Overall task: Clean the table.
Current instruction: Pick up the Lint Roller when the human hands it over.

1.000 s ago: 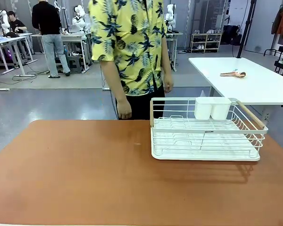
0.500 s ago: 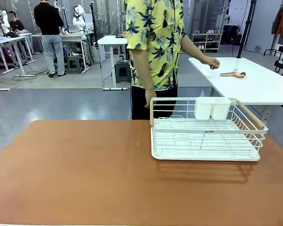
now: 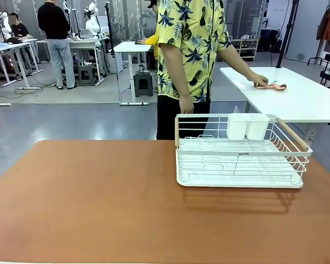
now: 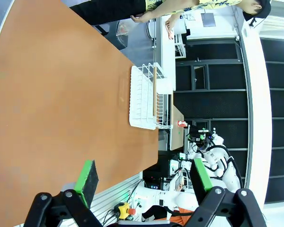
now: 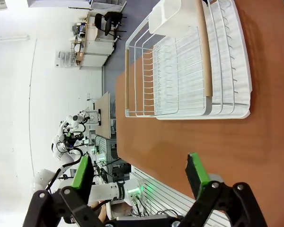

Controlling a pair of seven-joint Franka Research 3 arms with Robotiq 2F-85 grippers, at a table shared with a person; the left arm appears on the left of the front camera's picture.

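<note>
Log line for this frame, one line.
left gripper open, empty | right gripper open, empty | dish rack on table | person's hand at pinkish item, white table

Lab or workshop hall, not a home. The brown table (image 3: pixel 99 198) is set on a wide, polished grey floor (image 3: pixel 71 124). Rows of white workbenches (image 3: pixel 133 47) are seen behind it, with stools (image 3: pixel 143 82) tucked under and cables (image 3: pixel 41 87) trailed across the floor. A person (image 3: pixel 56 38) is seen standing at one bench. An emergency stop button (image 4: pixel 121 208) is mounted by the table edge.
</note>
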